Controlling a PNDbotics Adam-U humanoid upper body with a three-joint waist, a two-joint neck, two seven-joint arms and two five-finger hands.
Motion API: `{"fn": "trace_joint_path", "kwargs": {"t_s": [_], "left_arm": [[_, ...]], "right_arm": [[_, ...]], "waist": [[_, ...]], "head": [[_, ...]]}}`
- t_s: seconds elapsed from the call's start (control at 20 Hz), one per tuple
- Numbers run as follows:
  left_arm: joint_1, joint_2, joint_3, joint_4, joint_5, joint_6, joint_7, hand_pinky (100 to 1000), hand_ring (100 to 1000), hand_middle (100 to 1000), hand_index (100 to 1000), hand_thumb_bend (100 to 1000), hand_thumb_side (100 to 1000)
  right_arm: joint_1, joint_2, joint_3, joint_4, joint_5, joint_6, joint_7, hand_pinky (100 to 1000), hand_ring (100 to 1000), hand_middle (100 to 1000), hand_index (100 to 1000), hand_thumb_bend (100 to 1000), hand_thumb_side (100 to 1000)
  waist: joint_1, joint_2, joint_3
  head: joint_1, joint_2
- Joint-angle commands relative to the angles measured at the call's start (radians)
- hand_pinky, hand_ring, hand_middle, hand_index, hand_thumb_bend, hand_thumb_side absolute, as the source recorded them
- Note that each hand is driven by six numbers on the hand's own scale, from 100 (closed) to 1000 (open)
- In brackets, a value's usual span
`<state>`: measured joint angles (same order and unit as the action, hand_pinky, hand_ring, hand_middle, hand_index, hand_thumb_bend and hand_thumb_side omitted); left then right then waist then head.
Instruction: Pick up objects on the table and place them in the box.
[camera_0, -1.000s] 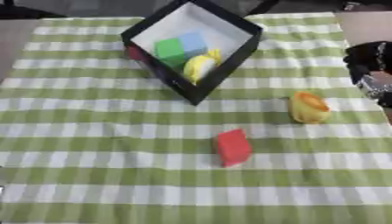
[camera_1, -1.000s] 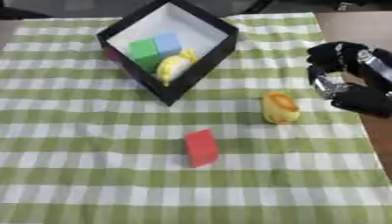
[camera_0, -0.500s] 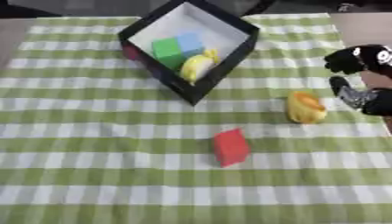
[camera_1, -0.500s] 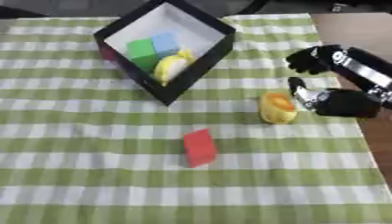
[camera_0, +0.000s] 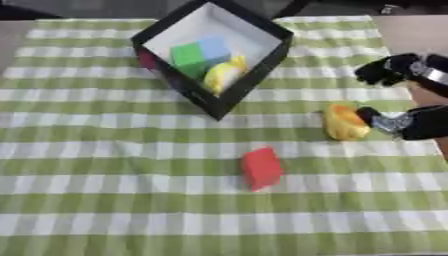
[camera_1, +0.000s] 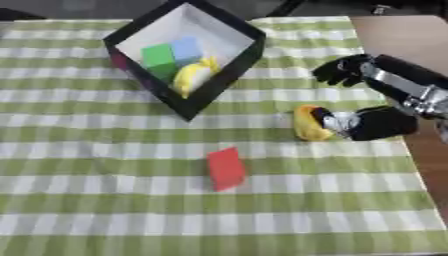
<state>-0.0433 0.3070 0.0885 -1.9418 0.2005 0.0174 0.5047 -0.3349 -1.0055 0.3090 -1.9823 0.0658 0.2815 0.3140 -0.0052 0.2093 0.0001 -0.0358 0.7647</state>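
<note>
A black box with a white inside (camera_0: 267, 28) stands at the back of the cloth, holding a green block (camera_0: 186, 53), a blue block (camera_0: 214, 47) and a yellow object (camera_0: 221, 75). A red block (camera_0: 261, 167) lies on the cloth in front of the box. To its right lies a yellow-orange object (camera_1: 307, 123). My right hand (camera_1: 372, 122) comes in from the right, its thumb above that object's right side and its fingers (camera_1: 339, 70) spread above and behind it, open. My left hand shows in no view.
A green and white checked cloth (camera_0: 105, 165) covers the table. Bare brown tabletop (camera_1: 389, 35) shows at the right edge beyond the cloth. A dark pink thing (camera_0: 145, 59) peeks out at the box's left outer wall.
My right hand has come leftward from the right edge to the yellow-orange object, and its thumb is now above it. The blocks and the box have stayed put.
</note>
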Motion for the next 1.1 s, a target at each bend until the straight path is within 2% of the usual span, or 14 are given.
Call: {"fn": "trace_joint_path", "kwargs": {"t_s": [0.05,0.25,0.5,1.1], "left_arm": [[-0.002,0.007,0.0,-0.013,0.004,0.001,-0.002,859,792,781,857,293,728],[-0.001,0.007,-0.001,-0.013,0.006,0.001,-0.002,859,791,780,856,294,726],[-0.005,0.008,-0.001,-0.017,0.004,-0.004,-0.001,858,791,780,856,293,723],[-0.017,0.001,-0.006,-0.014,0.007,-0.006,-0.001,857,790,781,855,261,757]], "right_arm": [[-0.014,-0.038,0.0,0.0,0.005,0.018,0.029,850,845,794,877,345,227],[-0.018,-0.035,0.008,0.029,0.017,0.043,0.06,852,845,792,873,399,100],[-0.029,-0.029,0.019,0.058,0.04,0.05,0.085,853,846,793,873,416,100],[-0.049,0.012,0.047,0.148,0.13,0.031,0.077,852,845,793,872,420,127]], "waist": [[-0.013,-0.011,0.0],[-0.011,-0.008,0.001],[-0.009,-0.005,0.005],[-0.001,0.021,0.027]], "head": [[-0.006,0.002],[-0.012,0.0],[-0.018,-0.003],[-0.035,-0.021]]}}
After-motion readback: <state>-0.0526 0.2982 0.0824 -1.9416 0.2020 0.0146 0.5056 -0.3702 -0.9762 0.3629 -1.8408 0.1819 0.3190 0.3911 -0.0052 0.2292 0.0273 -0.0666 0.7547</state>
